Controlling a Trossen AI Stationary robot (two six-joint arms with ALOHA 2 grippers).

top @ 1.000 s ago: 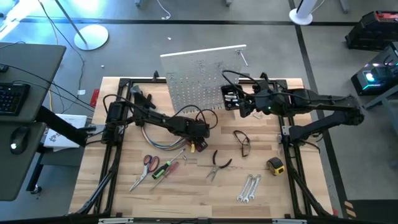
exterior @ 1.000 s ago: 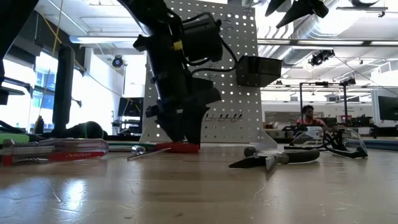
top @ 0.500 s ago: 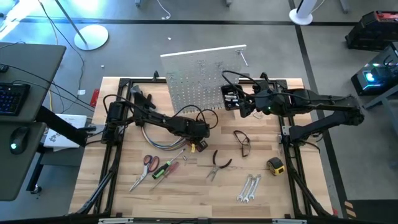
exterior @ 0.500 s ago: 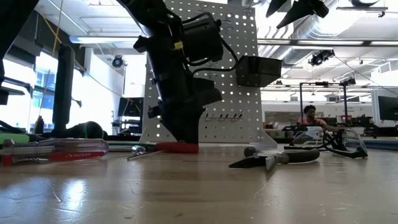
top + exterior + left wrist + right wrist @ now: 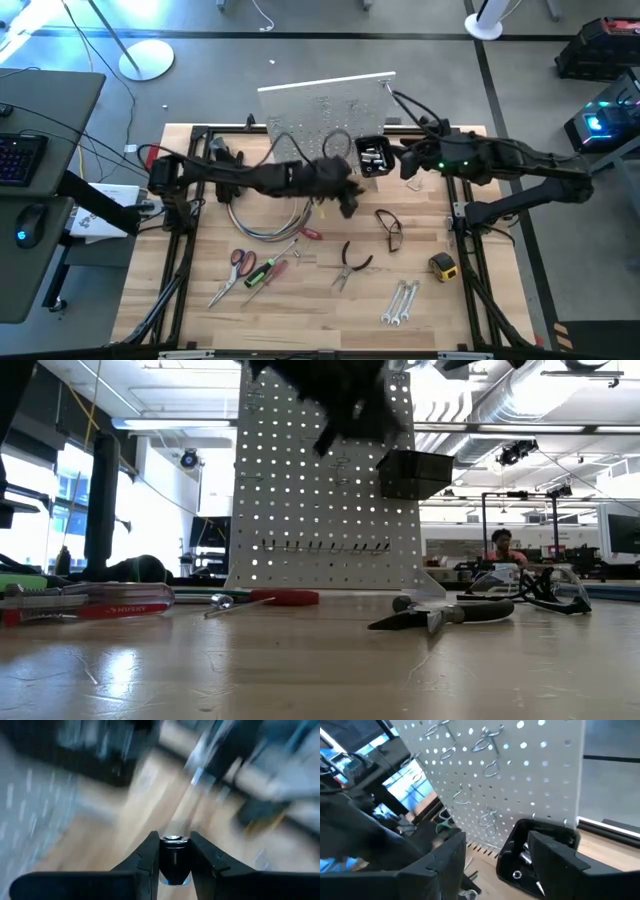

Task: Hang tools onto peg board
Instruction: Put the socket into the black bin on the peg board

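High view: the left hand is seen above the wooden surface, just in front of the white peg board, which stands at the far edge. The right hand is held just beside the black bin fixed to the board. The rest of the tools are spread across the surface: red-handled scissors and a green-handled screwdriver to the left, a red-handled screwdriver near the middle, black-handled pliers, silver wrenches and a yellow tape measure to the right. Safety glasses are seen near the right hand.

Low view: the peg board is shown upright, with a row of hooks across it and the bin on its right side. The left hand is caught high against the board's upper part, well clear of the surface. The red-handled screwdriver and the pliers are lying flat in front.

Left wrist view: the left hand is clenched, with a small dark cylinder with a silvery end pinched between the fingers. What kind of tool it is cannot be told.

Right wrist view: the right hand is about half open and nothing is gripped. The bin and the board are faced directly.
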